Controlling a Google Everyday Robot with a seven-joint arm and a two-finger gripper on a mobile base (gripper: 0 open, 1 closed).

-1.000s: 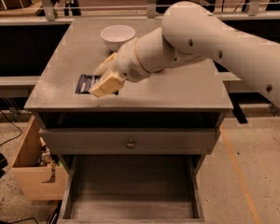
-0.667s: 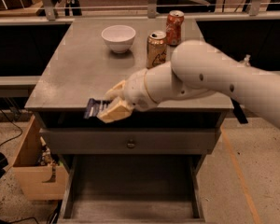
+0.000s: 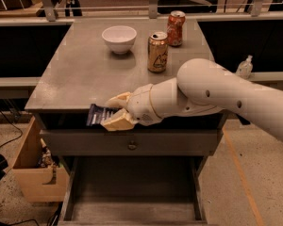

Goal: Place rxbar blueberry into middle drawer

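My gripper [image 3: 112, 113] is shut on the rxbar blueberry [image 3: 97, 115], a dark navy wrapper with white print. It holds the bar flat in the air just in front of the cabinet top's front edge, left of centre. The bar sticks out to the left of the fingers [image 3: 114, 122]. The middle drawer [image 3: 132, 211] is pulled open below, its grey floor bare, directly under and in front of the gripper. My white arm reaches in from the right.
On the cabinet top [image 3: 75, 74] stand a white bowl [image 3: 119, 38], a gold can [image 3: 157, 52] and an orange can [image 3: 175, 28]. A shut drawer front with a brass knob [image 3: 131, 145] sits above the open drawer. A cardboard box [image 3: 35, 171] stands on the floor at left.
My gripper has carried the bar off the cabinet top, toward me past the front edge and slightly lower. The arm has swung away from the cans, which now show.
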